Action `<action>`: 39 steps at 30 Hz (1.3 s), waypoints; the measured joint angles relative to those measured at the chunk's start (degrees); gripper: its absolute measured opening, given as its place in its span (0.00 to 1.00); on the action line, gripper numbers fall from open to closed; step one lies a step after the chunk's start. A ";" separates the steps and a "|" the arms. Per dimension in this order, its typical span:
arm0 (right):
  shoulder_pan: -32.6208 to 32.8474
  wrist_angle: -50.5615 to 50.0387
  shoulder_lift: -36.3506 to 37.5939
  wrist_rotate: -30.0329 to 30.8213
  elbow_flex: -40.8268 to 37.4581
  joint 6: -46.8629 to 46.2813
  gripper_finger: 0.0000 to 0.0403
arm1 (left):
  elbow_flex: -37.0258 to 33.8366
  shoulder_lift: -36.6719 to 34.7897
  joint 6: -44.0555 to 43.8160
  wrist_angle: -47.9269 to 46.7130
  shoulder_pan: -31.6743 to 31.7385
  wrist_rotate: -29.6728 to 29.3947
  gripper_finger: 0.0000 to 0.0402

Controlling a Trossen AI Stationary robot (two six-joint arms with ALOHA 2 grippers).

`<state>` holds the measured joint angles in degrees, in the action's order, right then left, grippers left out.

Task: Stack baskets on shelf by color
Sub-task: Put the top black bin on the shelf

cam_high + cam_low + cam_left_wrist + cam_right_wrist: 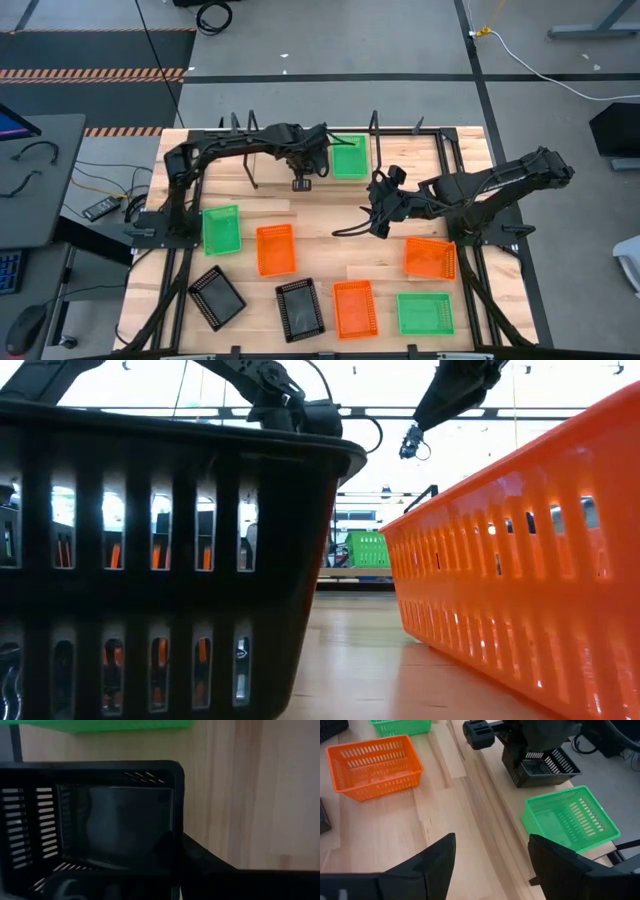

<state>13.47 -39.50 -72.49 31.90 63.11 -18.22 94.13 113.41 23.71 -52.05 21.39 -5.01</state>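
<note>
My left gripper (308, 160) is at the shelf (412, 150) along the table's far edge, shut on a black basket (547, 767). A green basket (350, 157) sits on its base on the shelf board just right of it. My right gripper (492, 840) hangs open over the table's middle (380, 222), touching nothing. On the tabletop lie the other baskets: green (222, 228), orange (276, 249), black (216, 297), black (300, 308), orange (353, 308), green (425, 313), orange (430, 258). My left gripper comes at the black basket from above, pointing down, at one end wall (176, 815). One finger (202, 865) lies against the outside of that wall; the other is hidden by the basket. The basket stays level over the shelf board; whether it touches the board I cannot tell.
Thin black posts (375, 122) stand along the shelf. In the low view a black basket (150, 560) and an orange one (520, 560) stand close in front. Bare board (330, 235) lies between the two arms. A desk with a keyboard and a mouse is beyond the left edge.
</note>
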 joint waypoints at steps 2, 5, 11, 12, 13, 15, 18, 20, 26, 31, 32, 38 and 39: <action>-0.01 0.03 0.00 0.01 0.00 0.00 0.63 | 0.01 0.35 -0.23 0.65 -0.13 0.16 0.02; -0.09 0.03 0.00 0.00 0.00 0.17 0.63 | -0.02 0.87 -0.35 0.78 -0.48 0.25 0.03; -0.09 -0.01 -0.02 -0.02 0.00 0.20 0.63 | 0.02 1.92 -2.05 1.05 -1.57 1.17 0.03; -0.09 0.02 -0.02 -0.02 0.00 0.20 0.63 | 0.02 2.01 -2.08 0.85 -1.76 1.17 0.03; -0.09 0.03 0.00 -0.02 0.00 0.20 0.63 | 0.01 2.05 -2.08 0.65 -1.91 1.18 0.03; -0.09 0.01 -0.02 -0.02 0.00 0.20 0.63 | 0.00 2.05 -2.10 0.88 -2.37 1.15 0.03; -0.09 0.03 0.00 -0.02 0.00 0.17 0.63 | 0.02 2.07 -2.54 0.75 -2.45 1.23 0.03; -0.09 0.03 0.00 -0.02 0.00 0.02 0.63 | 0.02 2.07 -3.49 0.69 -2.30 1.40 0.04; -0.07 0.01 0.00 -0.04 0.00 0.02 0.63 | 0.00 2.07 -3.68 -0.07 -2.62 3.54 0.09; -0.07 0.01 0.00 -0.04 0.00 0.00 0.63 | 0.02 2.07 -3.72 -0.07 -3.44 3.82 0.12; -0.07 0.01 0.00 -0.06 0.00 -0.02 0.63 | 0.00 2.07 -3.70 -0.01 -3.59 3.79 0.13; -0.07 0.01 0.00 -0.56 0.00 -0.14 0.63 | 0.02 2.07 -4.07 0.29 -3.56 3.27 0.17; -0.07 0.01 0.00 -0.57 0.00 -0.23 0.63 | 0.02 2.07 -4.05 0.29 -3.54 2.63 0.18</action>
<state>13.41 -39.48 -72.49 31.33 63.11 -18.44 94.15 115.48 19.66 -51.77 17.84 -2.38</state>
